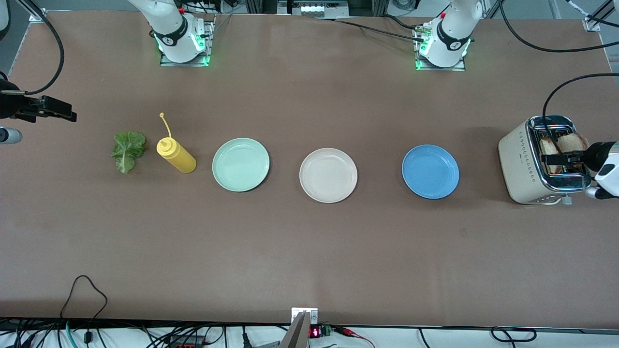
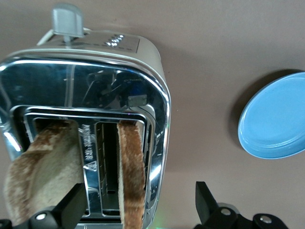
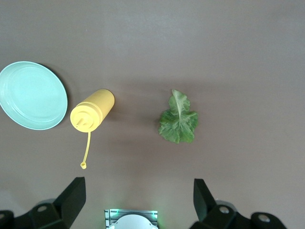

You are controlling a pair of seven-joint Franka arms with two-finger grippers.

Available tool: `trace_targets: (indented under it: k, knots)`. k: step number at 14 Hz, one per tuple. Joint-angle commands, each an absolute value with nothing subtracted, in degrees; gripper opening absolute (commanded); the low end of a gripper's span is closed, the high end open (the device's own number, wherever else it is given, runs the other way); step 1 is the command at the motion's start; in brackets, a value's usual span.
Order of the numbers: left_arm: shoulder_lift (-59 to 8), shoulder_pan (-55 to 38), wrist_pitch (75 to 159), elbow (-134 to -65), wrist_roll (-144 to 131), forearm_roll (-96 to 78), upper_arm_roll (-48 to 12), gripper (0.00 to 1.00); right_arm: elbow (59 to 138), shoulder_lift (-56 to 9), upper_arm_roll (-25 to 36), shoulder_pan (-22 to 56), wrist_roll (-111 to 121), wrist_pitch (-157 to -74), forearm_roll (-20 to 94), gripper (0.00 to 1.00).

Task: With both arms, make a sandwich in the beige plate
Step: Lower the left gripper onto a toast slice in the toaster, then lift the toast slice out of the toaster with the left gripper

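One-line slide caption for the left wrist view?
Open left claw over the toaster, two bread slices standing in its slots, blue plate beside it.

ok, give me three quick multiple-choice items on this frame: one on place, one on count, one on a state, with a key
1. Where is the bread?
A. in the toaster
B. on the beige plate
C. beside the lettuce

2. How many plates are on the table?
A. two
B. three
C. four

3. The left gripper is:
A. shut on a slice
B. open over the toaster
C. resting on the blue plate

Key: 1 A, both bread slices stand in the toaster slots. 2 B, mint plate, beige plate, blue plate. 3 B, the left gripper has its fingers spread over the slots, holding nothing.
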State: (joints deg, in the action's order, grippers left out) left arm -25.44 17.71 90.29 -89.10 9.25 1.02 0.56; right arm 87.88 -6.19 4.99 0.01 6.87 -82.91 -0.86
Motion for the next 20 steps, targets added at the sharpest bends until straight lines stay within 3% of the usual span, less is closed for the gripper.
trace_targets:
  k: [1,2,5,7,11,17,18,20]
  knots:
    - [-24.6,17.7,88.9,-90.3,8.9,1.8,0.4,0.92,87.8,-5.9,4.8,0.1,7.4,-82.9,-0.4,1.00]
    - [-24.5,17.7,88.2,-90.4,8.9,1.8,0.4,0.79,87.8,-5.9,4.8,0.3,7.4,-82.9,-0.4,1.00]
    - [-24.3,18.0,86.0,-90.3,8.7,1.8,0.4,0.24,87.8,-5.9,4.8,0.4,7.3,-83.0,-0.3,1.00]
    - [-24.2,18.0,85.9,-90.0,8.8,2.0,0.4,0.01,87.8,-5.9,4.8,0.5,7.3,-83.0,-0.3,1.00]
    - [-22.9,18.1,84.5,-87.8,9.8,2.2,0.7,0.01,87.7,-5.9,4.8,0.5,7.3,-83.1,-0.3,1.00]
    - [-22.3,18.2,68.1,-73.5,14.7,2.1,-0.3,0.01,87.7,-5.9,4.9,0.3,7.3,-83.1,0.1,1.00]
    - [-22.1,17.2,63.7,-71.7,14.2,1.8,-1.3,0.01,87.7,-5.9,5.0,0.3,6.8,-84.1,0.5,1.00]
    - [-19.9,16.3,62.5,-71.6,13.9,1.9,-5.3,0.01,87.7,-6.1,5.0,-0.1,6.7,-85.2,0.5,1.00]
